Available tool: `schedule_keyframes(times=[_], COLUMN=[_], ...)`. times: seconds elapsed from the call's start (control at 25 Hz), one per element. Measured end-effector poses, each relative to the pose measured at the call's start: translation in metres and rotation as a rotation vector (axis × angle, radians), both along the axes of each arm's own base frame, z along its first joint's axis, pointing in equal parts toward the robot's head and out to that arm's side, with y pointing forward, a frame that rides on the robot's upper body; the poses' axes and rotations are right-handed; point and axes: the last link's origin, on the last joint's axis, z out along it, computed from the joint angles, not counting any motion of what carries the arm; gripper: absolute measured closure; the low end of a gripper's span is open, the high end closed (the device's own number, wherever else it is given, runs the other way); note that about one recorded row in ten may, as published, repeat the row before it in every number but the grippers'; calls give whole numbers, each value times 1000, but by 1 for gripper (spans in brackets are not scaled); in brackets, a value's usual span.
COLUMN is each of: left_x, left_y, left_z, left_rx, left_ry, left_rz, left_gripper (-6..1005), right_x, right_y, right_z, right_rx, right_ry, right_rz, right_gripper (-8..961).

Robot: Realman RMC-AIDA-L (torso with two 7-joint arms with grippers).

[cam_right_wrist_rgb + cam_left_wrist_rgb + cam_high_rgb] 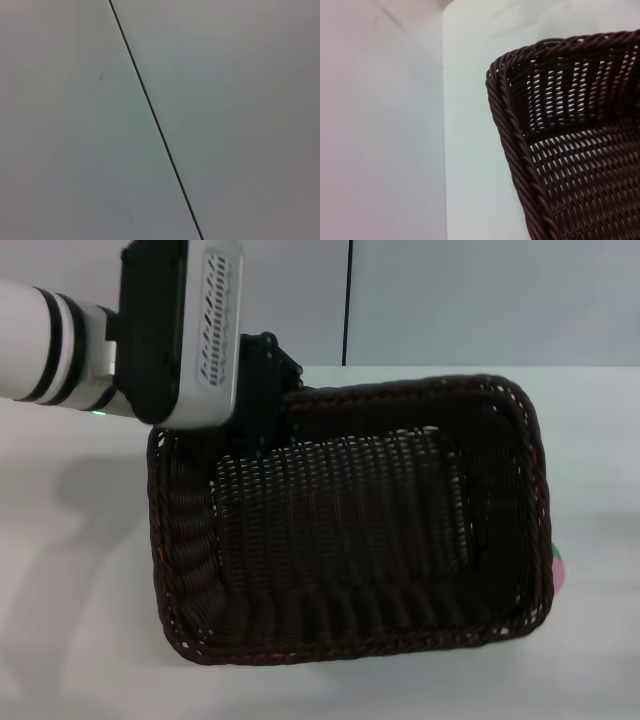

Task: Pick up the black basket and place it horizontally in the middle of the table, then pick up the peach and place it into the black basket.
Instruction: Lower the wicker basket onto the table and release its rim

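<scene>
The left end effector (262, 390) sits at the far-left corner of the black basket (350, 530), right at its braided rim; whether its fingers clamp that rim I cannot tell, since the wrist housing hides them. The basket's long axis runs roughly left to right across the white surface (70, 570), tilted a little. The peach (561, 571) peeks out just beyond the basket's right rim, so the unseen right end effector is likely nearer for that pick.

A rounded corner of the black basket (570, 150) fills one side, braided rim and open-weave wall showing, with the bare white table (465, 125) beside it.
</scene>
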Motion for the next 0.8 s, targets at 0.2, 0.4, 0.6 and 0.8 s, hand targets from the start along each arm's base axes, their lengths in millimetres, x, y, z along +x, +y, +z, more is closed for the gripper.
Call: schedule_keyframes(times=[0.2,0.4,0.6,0.8], left_x=[2,-4,-12,-12], left_y=[0,8,21,31], left_z=[-4,-3,-5,2], left_rx=[-5,15,26,45], left_ry=[33,67,85,92], left_rz=[-72,-86,-88,-109], left_gripper=[773,769,764,758], right_x=[0,1,1,2], right_y=[0,1,4,3], right_z=[0,-2,-4,-5], right_rx=[0,-16,-35,-38], right_ry=[0,0,1,2], right_rz=[-1,-6,-11,-14], right_gripper=[157,157,157,157])
